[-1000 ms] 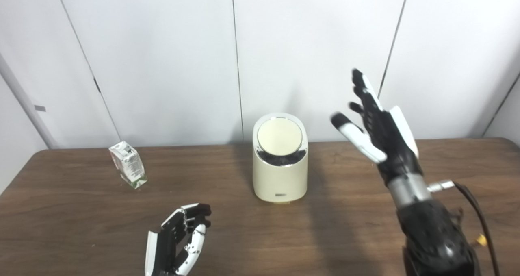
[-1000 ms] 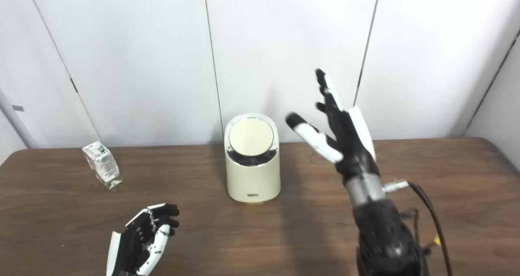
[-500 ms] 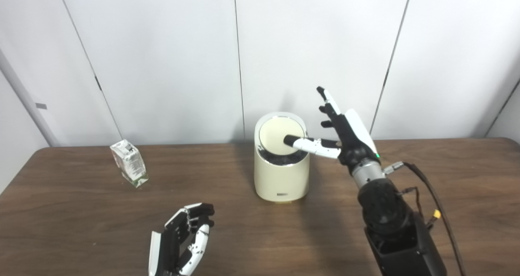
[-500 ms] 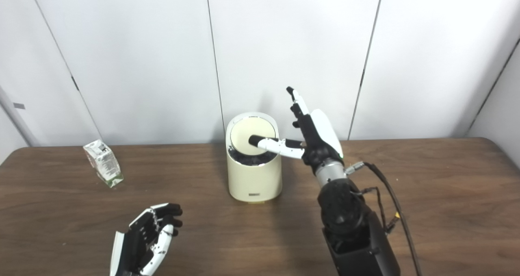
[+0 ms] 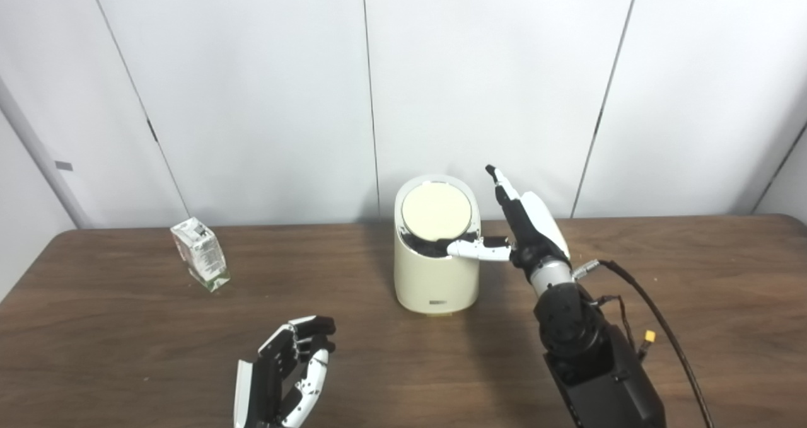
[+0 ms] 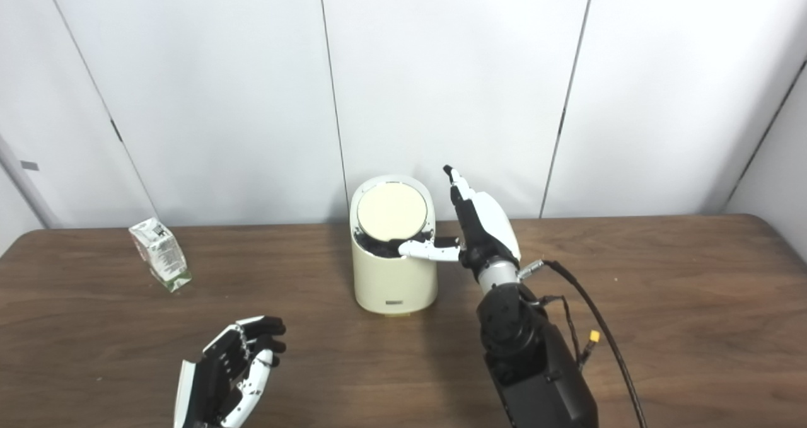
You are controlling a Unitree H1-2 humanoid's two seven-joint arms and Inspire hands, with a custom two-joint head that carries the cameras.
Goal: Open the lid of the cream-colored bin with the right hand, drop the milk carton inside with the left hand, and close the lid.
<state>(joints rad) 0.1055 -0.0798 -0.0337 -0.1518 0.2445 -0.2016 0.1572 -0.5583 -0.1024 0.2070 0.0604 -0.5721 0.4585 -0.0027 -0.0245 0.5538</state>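
The cream-colored bin [image 5: 435, 277] stands mid-table near the wall, its round lid [image 5: 436, 212] tilted toward me with a dark gap along its lower edge. My right hand [image 5: 523, 229] is open beside the bin's right side, fingers pointing up, thumb reaching left onto the bin's rim by the dark gap. The milk carton [image 5: 199, 253] stands tilted at the far left of the table, apart from both hands. My left hand [image 5: 284, 374] is open and empty, palm up, low over the table's front.
The brown wooden table [image 5: 693, 277] runs to a white panelled wall at the back. A black cable [image 5: 649, 327] trails from my right wrist over the table to the right.
My right hand has dropped from high at the right to the bin's side. Its thumb went over the lid, then down to the rim. The left hand barely moved.
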